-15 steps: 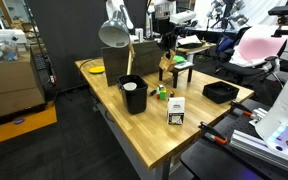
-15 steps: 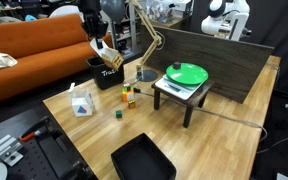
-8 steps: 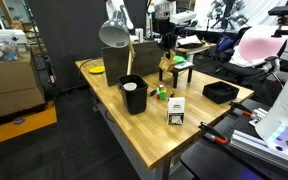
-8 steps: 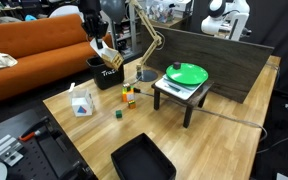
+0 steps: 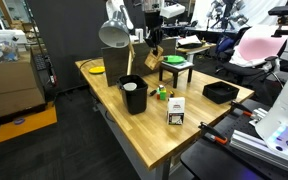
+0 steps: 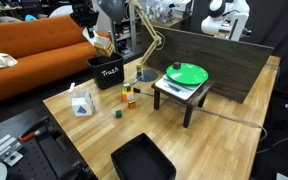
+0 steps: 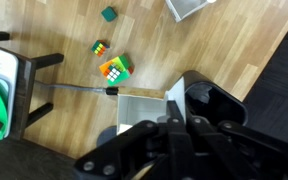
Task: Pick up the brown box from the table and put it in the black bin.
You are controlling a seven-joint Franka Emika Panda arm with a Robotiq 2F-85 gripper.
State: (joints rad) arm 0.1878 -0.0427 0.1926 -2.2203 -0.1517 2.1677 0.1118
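My gripper (image 5: 152, 42) (image 6: 92, 32) is shut on the small brown box (image 5: 155, 56) (image 6: 104, 44) and holds it in the air above the wooden table (image 5: 154, 138) (image 6: 219, 140). The tall black bin (image 5: 133, 96) (image 6: 108, 72) stands just below and beside the box in both exterior views. In the wrist view my fingers (image 7: 174, 140) fill the bottom. The box's pale open top (image 7: 139, 112) shows just left of their tips, and the bin's dark mouth (image 7: 222, 100) lies right beside it.
A white printed box (image 5: 176, 110) (image 6: 81, 103), Rubik's cubes (image 6: 129, 95) (image 7: 114, 69) and a green cube (image 6: 117, 114) lie on the table. A small stand with a green disc (image 5: 174, 62) (image 6: 187, 75), a desk lamp (image 5: 114, 32) and a flat black tray (image 5: 220, 92) (image 6: 142, 160) stand nearby.
My gripper has moved up and sideways with the brown box, staying near the black bin. Nothing else moved.
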